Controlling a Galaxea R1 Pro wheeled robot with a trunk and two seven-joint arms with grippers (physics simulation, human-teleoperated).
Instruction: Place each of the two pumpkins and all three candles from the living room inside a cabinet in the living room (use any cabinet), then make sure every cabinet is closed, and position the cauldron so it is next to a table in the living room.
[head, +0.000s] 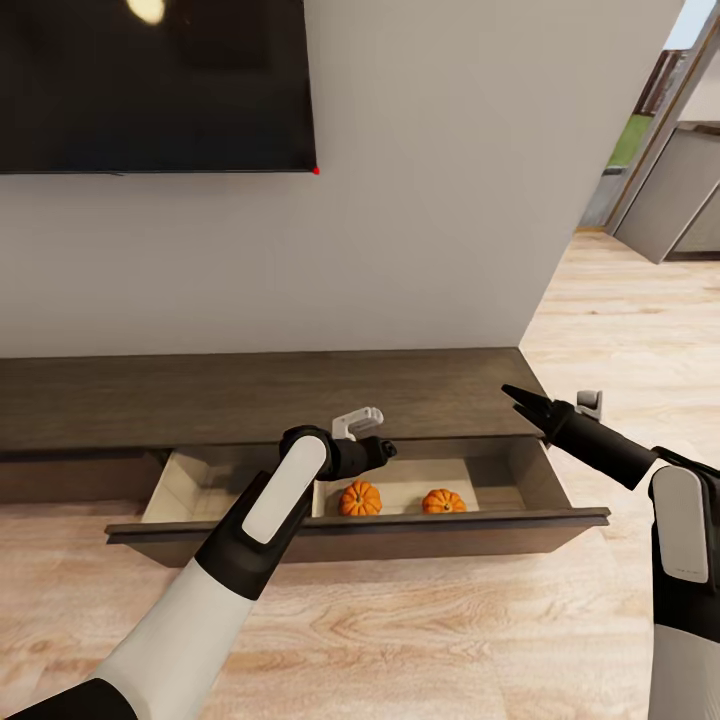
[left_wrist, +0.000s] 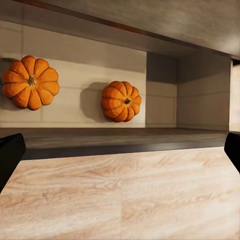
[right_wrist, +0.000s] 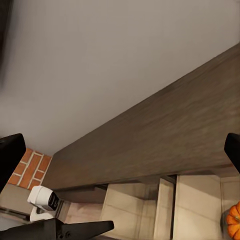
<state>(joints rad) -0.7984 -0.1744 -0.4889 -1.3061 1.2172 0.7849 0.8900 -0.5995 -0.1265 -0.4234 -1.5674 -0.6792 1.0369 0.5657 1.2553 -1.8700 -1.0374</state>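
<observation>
Pumpkins (head: 360, 497) (head: 443, 501) sit side by side in my cabinet's (head: 250, 400) pulled-out drawer (head: 355, 530); left fingers (head: 385, 450) hang spread and empty above them, right fingers (head: 520, 400) spread too.

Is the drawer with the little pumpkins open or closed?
Open. The drawer is pulled out from the cabinet, so its pale inside shows, with both pumpkins sitting in it.

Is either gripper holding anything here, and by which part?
Nothing is held. Both pumpkins lie in the open drawer; left gripper and right gripper are open, empty.
</observation>
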